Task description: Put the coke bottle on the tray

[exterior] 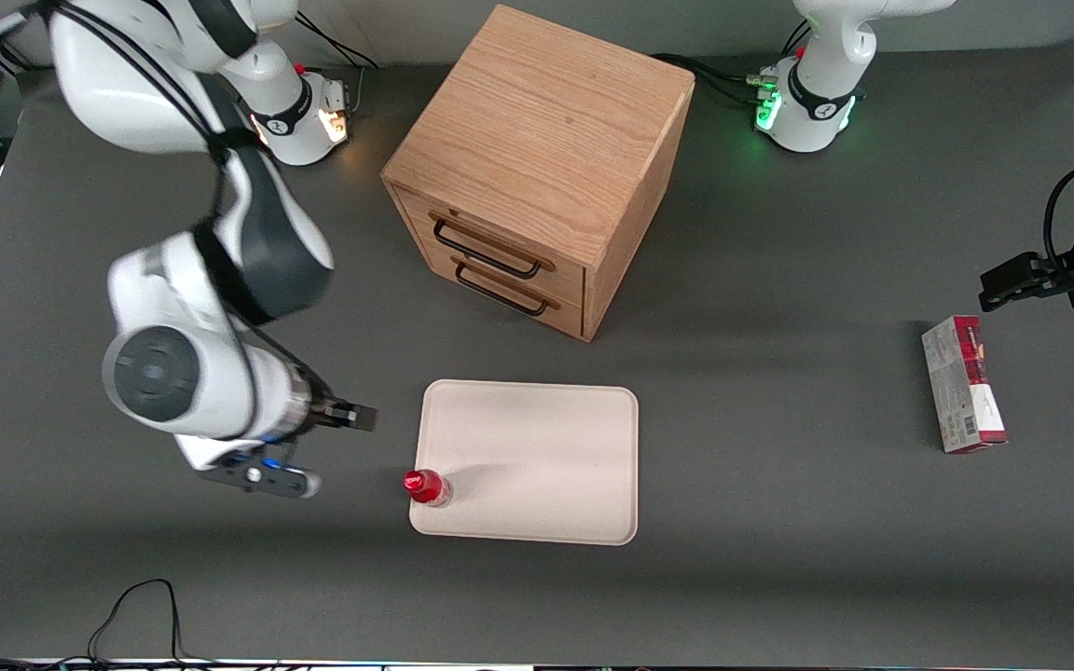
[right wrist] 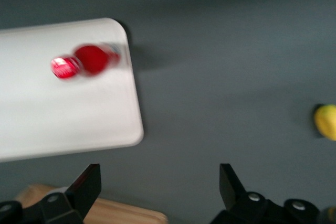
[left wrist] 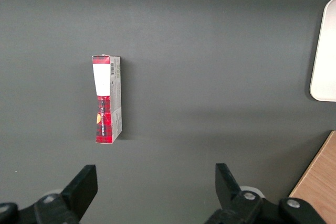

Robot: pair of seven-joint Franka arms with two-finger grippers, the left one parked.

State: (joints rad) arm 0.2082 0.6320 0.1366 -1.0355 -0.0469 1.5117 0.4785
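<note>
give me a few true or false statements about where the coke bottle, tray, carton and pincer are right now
1. The coke bottle stands upright on the tray, at a corner nearest the working arm. True.
2. The pincer is shut on the bottle. False: it is open, holds nothing, and sits off the tray toward the working arm's end of the table.
3. The red-and-grey carton lies on the tray. False: it lies on the bare table toward the parked arm's end.
4. The wooden drawer cabinet is farther from the front camera than the tray. True.
5. Both cabinet drawers are pulled open. False: both look closed.
</note>
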